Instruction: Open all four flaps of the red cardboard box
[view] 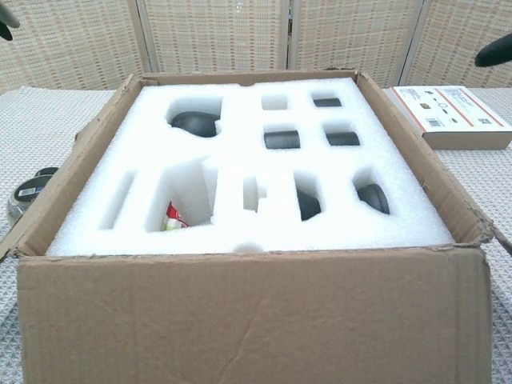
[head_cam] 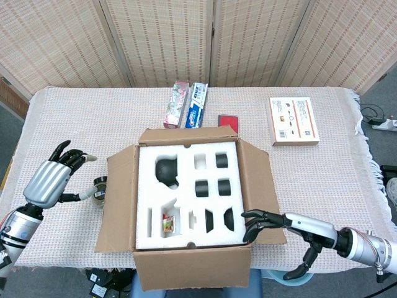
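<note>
The brown-flapped cardboard box [head_cam: 186, 198] sits mid-table between my hands, all four flaps folded outward, its white foam insert [head_cam: 188, 194] showing dark moulded pockets. My right hand [head_cam: 282, 226] hovers just beside the box's near right corner, fingers [head_cam: 255, 217] spread and curled over the right flap's edge, holding nothing. My left hand [head_cam: 49, 182] is raised apart from the left flap, fingers spread and empty, near a small round dark-lidded jar [head_cam: 99, 188]. Behind the box lie two toothpaste cartons [head_cam: 185, 104] and a flat white-and-orange printed package [head_cam: 293, 120]; I cannot read their print.
</note>
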You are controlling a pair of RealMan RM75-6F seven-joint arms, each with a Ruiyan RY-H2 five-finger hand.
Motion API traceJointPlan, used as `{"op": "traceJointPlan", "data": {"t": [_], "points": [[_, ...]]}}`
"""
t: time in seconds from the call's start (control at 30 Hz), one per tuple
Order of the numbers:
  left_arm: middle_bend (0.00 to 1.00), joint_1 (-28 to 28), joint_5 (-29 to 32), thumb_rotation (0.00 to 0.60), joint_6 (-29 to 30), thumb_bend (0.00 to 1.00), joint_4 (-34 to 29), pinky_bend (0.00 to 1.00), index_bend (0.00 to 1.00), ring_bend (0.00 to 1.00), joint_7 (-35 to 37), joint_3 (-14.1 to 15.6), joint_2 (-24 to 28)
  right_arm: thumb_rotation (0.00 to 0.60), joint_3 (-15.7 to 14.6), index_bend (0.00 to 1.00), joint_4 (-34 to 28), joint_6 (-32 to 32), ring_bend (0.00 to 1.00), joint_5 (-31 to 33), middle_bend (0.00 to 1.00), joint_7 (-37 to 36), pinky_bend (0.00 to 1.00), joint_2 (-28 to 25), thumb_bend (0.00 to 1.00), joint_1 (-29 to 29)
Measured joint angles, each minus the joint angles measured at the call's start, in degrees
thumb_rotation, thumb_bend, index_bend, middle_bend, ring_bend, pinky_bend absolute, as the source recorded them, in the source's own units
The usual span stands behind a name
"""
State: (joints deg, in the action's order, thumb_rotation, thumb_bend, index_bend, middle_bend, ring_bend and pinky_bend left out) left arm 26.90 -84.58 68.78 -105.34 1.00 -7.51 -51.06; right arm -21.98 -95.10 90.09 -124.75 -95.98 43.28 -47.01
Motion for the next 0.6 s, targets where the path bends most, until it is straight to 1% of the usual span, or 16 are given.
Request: {"op": "traceJointPlan", "data": {"t": [0.13,0.23,0.27,0.33,0.37,0.4,0.43,0.47,0.5,0.53,0.6], "points": [[0.31,-0.91,1.53,0.0,0.42,0.17,1.31,0.0,0.27,0.22,0.85,0.23,-1.28,0.6,1.03,0.0,-2.32,-4.24,0.22,4.92,0.22,13.78,0.09,-0.42,0.17,2.49],[0.3,-1.96,2.86,0.014,1.14,0.17,2.22,0.0,0.26,0.21,1.08,0.46,-1.99,0.6,2.26,0.0,-3.83,-6.5,0.21,9.5,0.19,25.98,0.09,-0.24,0.17,5.12],[0.3,-2.35,3.24,0.023,1.46,0.17,2.45,0.0,0.26,0.21,1.13,0.53,-2.17,0.6,2.87,0.0,-4.37,-7.05,0.21,11.54,0.18,31.32,0.09,0.01,0.17,6.38],[0.3,-3.33,3.89,0.033,2.41,0.18,2.91,0.0,0.26,0.21,1.37,0.7,-2.6,0.6,3.87,0.0,-5.13,-7.52,0.21,14.78,0.18,39.75,0.09,0.58,0.17,8.49],[0.29,-3.8,4.12,0.053,2.89,0.18,3.12,0.0,0.25,0.21,1.46,0.8,-2.8,0.6,4.58,0.0,-5.58,-7.64,0.21,17.01,0.18,45.45,0.09,1.1,0.17,10.05],[0.29,-4.45,4.5,0.154,3.54,0.19,3.44,0.0,0.25,0.21,1.49,0.94,-3.12,0.6,5.14,0.0,-5.88,-7.64,0.2,18.74,0.18,49.69,0.09,1.58,0.17,11.32],[0.29,-4.96,4.83,0.338,4.03,0.2,3.63,0.0,0.24,0.21,1.43,1.06,-3.38,0.6,5.73,0.0,-6.14,-7.53,0.2,20.55,0.18,53.85,0.09,2.16,0.17,12.71],[0.28,-5.47,5.11,0.442,4.53,0.21,3.83,0.0,0.23,0.21,1.28,1.2,-3.64,0.6,6.54,0.0,-6.39,-7.25,0.2,22.97,0.18,59.16,0.09,3.08,0.17,14.7],[0.28,-6.06,5.39,0.56,5.19,0.22,4.13,0.0,0.23,0.21,0.83,1.34,-3.95,0.6,7.17,0.0,-6.51,-6.94,0.2,24.79,0.18,62.89,0.09,3.85,0.17,16.29],[0.28,-6.36,5.56,0.597,5.59,0.23,4.38,0.0,0.22,0.21,0.28,1.44,-4.21,0.6,7.8,0.0,-6.54,-6.55,0.2,26.6,0.18,66.36,0.09,4.73,0.17,17.98],[0.28,-7.16,5.85,0.6,6.77,0.23,5.03,0.0,0.22,0.21,-1.37,1.65,-5.02,0.6,9.33,0.0,-6.26,-5.29,0.2,30.82,0.18,73.33,0.09,7.16,0.17,22.37]]}}
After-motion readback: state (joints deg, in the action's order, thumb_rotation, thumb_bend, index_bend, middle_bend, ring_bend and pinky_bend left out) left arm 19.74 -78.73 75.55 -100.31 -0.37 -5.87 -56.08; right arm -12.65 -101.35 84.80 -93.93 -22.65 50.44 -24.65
